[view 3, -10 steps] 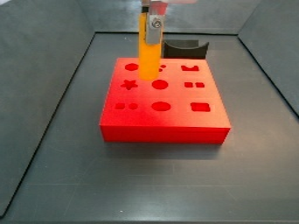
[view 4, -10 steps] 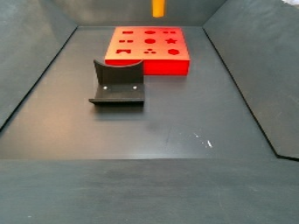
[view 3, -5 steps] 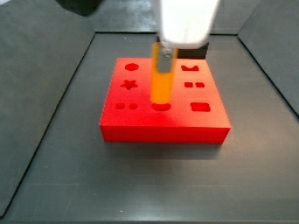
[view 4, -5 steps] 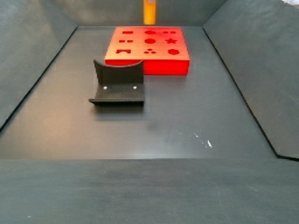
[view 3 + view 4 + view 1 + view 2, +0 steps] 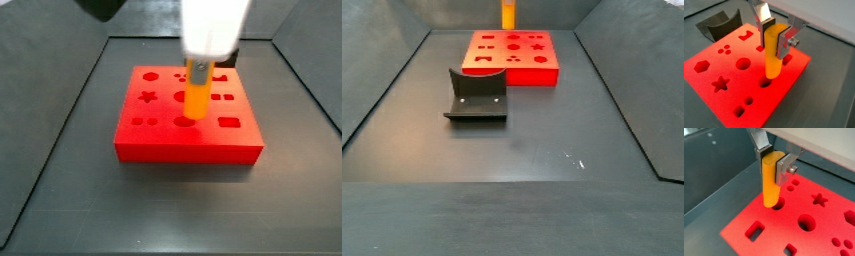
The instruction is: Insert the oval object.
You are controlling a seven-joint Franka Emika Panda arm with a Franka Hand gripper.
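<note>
Wrist view: gripper (image 5: 776, 36), oval object (image 5: 774, 55) seemingly vertical.

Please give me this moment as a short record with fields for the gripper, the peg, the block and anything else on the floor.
gripper: the gripper is above the red block, shut on the oval object
oval object: orange-yellow oval object held upright, lower tip at a hole in the block
red block: red block with shaped holes, on the dark floor
fixture: dark fixture on the floor, apart from the block
</note>
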